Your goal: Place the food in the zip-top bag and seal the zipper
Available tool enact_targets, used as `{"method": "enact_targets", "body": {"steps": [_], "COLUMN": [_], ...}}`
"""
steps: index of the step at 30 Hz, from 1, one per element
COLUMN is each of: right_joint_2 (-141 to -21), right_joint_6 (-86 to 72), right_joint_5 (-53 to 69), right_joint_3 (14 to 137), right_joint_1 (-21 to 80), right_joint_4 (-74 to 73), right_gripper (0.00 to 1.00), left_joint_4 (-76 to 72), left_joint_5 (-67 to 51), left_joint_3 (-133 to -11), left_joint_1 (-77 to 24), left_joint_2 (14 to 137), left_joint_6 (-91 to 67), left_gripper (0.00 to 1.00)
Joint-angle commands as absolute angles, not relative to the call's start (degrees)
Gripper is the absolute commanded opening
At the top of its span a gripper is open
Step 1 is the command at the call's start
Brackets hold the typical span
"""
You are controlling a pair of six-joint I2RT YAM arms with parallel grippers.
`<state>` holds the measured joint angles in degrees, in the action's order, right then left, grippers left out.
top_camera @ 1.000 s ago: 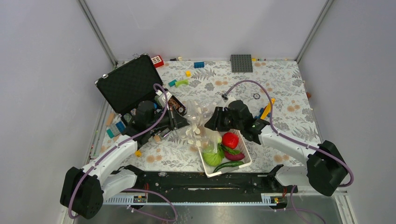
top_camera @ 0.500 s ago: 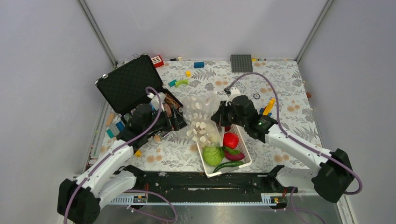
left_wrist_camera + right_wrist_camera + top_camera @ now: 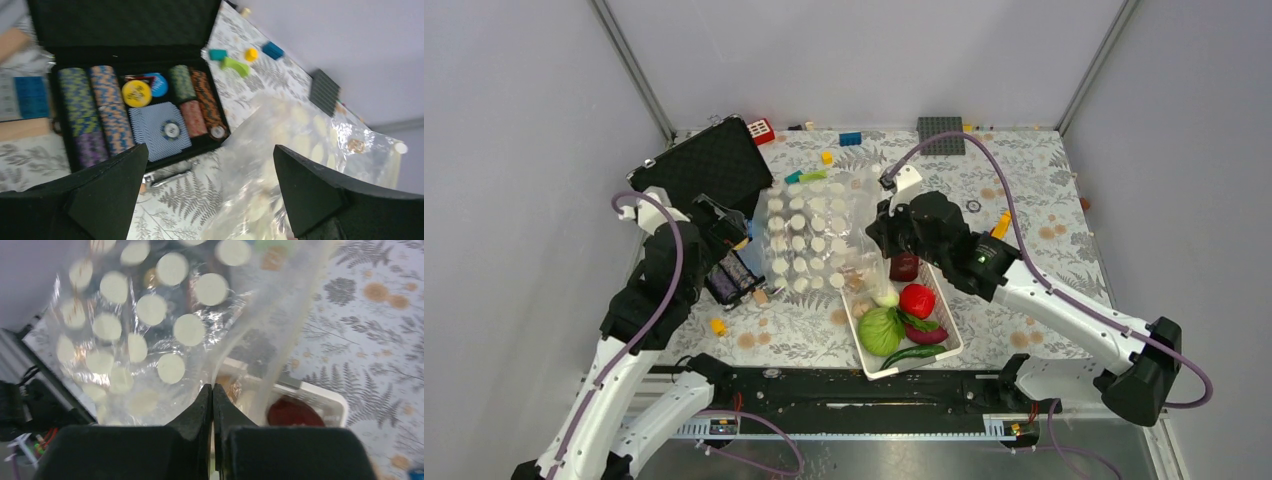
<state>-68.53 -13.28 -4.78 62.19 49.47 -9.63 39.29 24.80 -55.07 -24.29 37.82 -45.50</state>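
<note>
Jaws of right gripper (image 3: 213, 387) pressed together, pinching edge of clear, white-dotted plastic zip-top bag (image 3: 809, 235) | bag spreads leftward over floral table (image 3: 1044, 190), just beside white slotted basket (image 3: 325, 396) holding green cabbage (image 3: 880, 332) and red tomato (image 3: 916, 300) | left gripper (image 3: 210, 146) spread wide, clear of bag, above open black case (image 3: 120, 30) of poker chips
</note>
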Motion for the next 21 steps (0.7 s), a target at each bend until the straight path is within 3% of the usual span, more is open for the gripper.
{"method": "enact_targets", "body": {"steps": [1,5,12,21], "right_joint_2": [-69.54,-70.76,-72.62,-73.17], "right_joint_6": [-8.66,-15.51,-11.05,-8.29], "right_joint_5": [-18.37,-19.33,-0.22,8.26], "right_joint_3": [67.67,68.69,65.88,63.22], "right_joint_1": [50.62,50.63,51.92,53.05], "right_joint_4": [-14.02,-15.44,-8.42,-6.44], "right_gripper": [0.0,0.0,0.0,0.0], "left_joint_4": [50.83,46.01,20.38,14.27], "left_joint_5": [38.12,29.36,-9.19,-14.66], "left_joint_3": [-60.46,-59.44,-51.22,-53.84], "left_joint_1": [-24.43,-24.42,-24.41,-25.92], "left_joint_2": [40.88,40.68,43.47,55.22], "left_joint_6": [-49.0,-43.47,-40.21,-44.05], "left_gripper": [0.99,0.99,0.99,0.99]}}
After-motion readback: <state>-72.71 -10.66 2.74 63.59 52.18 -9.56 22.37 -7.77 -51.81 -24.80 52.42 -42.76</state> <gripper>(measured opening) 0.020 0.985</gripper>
